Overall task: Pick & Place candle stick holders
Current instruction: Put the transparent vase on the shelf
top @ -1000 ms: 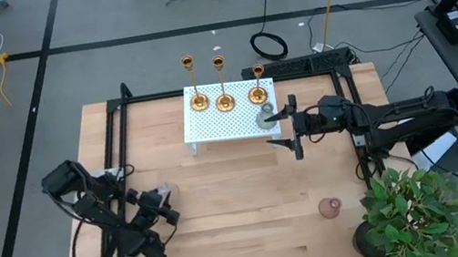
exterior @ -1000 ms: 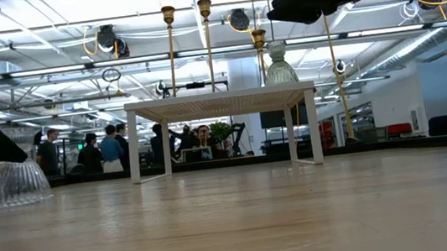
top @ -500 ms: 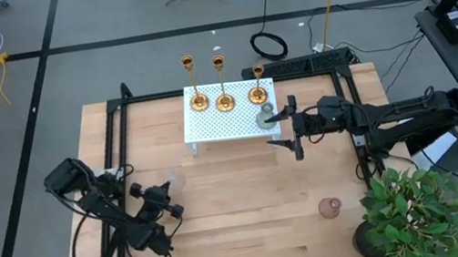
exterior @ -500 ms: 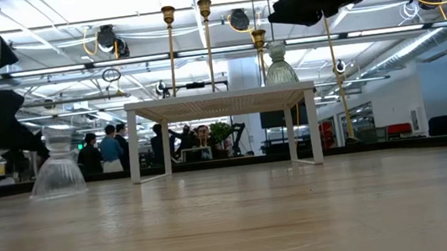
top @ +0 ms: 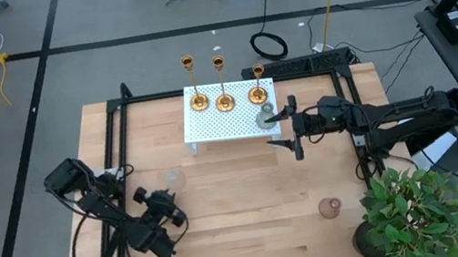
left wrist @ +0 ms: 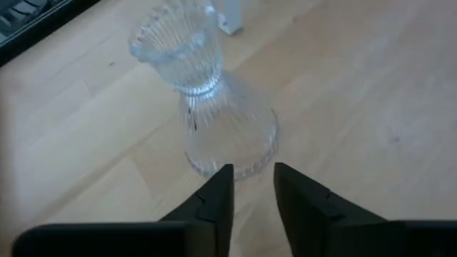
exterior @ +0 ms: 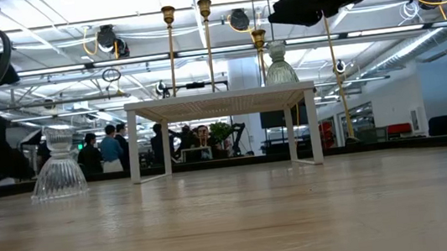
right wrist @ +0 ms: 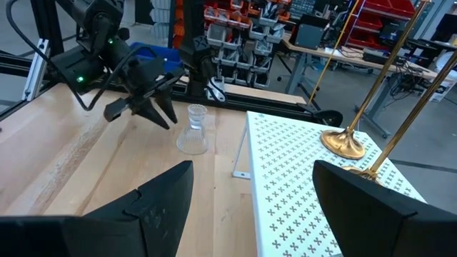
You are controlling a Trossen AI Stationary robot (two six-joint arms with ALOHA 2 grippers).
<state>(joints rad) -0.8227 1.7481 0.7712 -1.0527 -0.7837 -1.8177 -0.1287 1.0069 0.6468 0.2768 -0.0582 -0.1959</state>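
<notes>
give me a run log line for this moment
left gripper: open, just clear of upright glass holder | right gripper: open, beside white stand | gold candlesticks: on stand

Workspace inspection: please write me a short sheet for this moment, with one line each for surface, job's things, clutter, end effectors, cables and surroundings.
Surface: wooden table with a white perforated stand at its far edge.
Job's things: three gold candle stick holders upright on the stand.
Clutter: clear ribbed glass holder upright on the wood; second glass holder on the stand; small pink object; potted plant at a corner.
End effectors: left end effector open just in front of the ribbed holder, not gripping; right end effector open beside the stand, empty.
Cables: loose cables on the floor beyond the table.
Surroundings: people and shelving in the room behind.
</notes>
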